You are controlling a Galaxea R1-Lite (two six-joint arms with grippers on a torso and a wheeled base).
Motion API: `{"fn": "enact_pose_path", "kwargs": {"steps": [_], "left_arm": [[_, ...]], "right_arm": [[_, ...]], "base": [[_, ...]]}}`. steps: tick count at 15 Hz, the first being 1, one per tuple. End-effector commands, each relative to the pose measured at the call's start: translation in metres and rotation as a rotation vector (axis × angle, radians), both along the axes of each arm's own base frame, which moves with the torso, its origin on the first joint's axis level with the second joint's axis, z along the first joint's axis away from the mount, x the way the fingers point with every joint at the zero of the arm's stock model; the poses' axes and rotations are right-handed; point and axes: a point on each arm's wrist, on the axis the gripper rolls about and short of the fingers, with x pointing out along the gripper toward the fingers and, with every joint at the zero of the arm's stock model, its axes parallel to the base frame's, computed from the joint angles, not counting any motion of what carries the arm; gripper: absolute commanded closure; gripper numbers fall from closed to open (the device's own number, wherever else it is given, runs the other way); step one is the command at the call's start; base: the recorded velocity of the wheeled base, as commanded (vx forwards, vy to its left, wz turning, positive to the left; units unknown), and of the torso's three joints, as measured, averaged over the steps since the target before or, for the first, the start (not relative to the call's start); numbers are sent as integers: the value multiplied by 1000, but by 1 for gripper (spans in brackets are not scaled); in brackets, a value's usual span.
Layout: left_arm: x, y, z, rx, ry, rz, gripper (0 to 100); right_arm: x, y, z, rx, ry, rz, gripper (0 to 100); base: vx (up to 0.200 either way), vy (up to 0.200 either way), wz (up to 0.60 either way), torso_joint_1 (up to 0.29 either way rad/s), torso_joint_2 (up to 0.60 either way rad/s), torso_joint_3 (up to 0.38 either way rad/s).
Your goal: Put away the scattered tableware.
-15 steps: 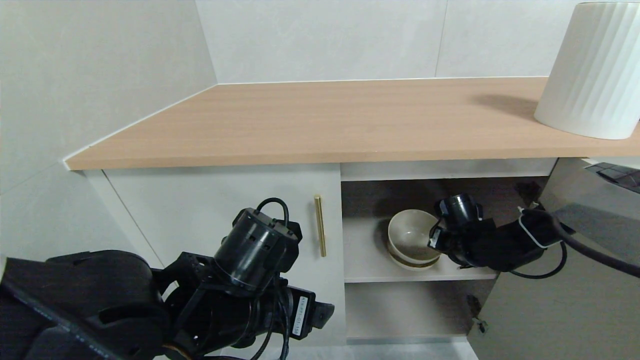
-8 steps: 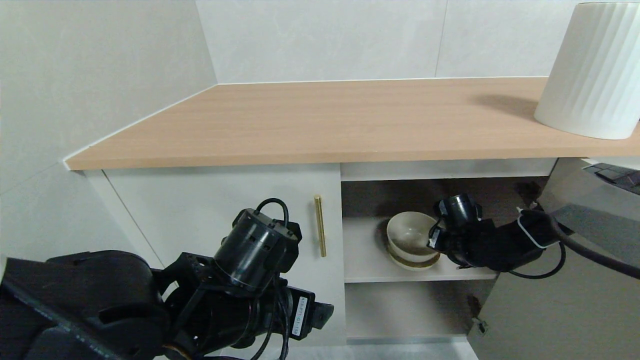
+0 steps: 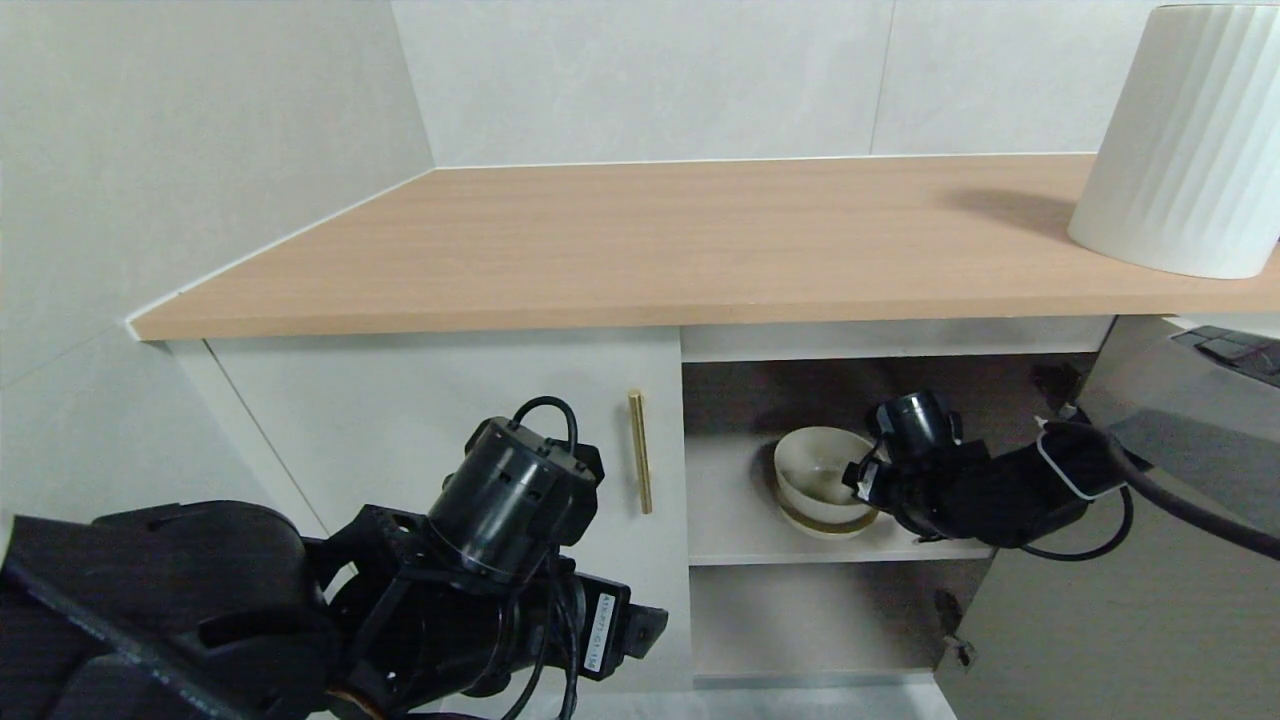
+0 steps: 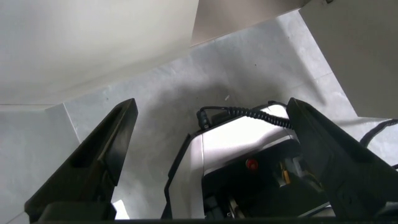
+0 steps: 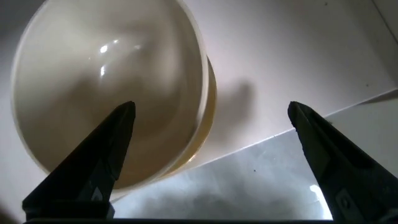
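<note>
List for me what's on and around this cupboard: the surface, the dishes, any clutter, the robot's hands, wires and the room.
Surface: wooden countertop; below it, a cupboard shelf.
Job's things: two bowls stacked upright on the shelf.
Clutter: white ribbed tub at the countertop's right end.
Grippers: right gripper at the bowls, fingers open, one over the top bowl and one beside it; left gripper low, facing the floor, fingers open, holding nothing.
Cables: black cable looping under the right arm; small loop on the left wrist.
Surroundings: tiled wall; closed door with gold handle; open door on the right.
</note>
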Motion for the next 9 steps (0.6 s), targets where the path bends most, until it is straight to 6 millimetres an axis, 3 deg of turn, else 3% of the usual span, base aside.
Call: {"fn": "enact_pose_path", "kwargs": {"steps": [1, 5, 9], "left_arm": [[-1, 1, 0, 1, -2, 4, 0], [-18, 21, 16, -26, -48, 12, 0], [-37, 55, 57, -137, -164, 58, 0]], "right_arm": [[-15, 5, 12, -11, 0, 54, 0], [-61, 4, 33, -69, 46, 313, 0], [-117, -19, 86, -174, -63, 477, 0]], "base": [[0, 0, 0, 0, 0, 0], [0, 0, 0, 0, 0, 0], [0, 0, 0, 0, 0, 0]]}}
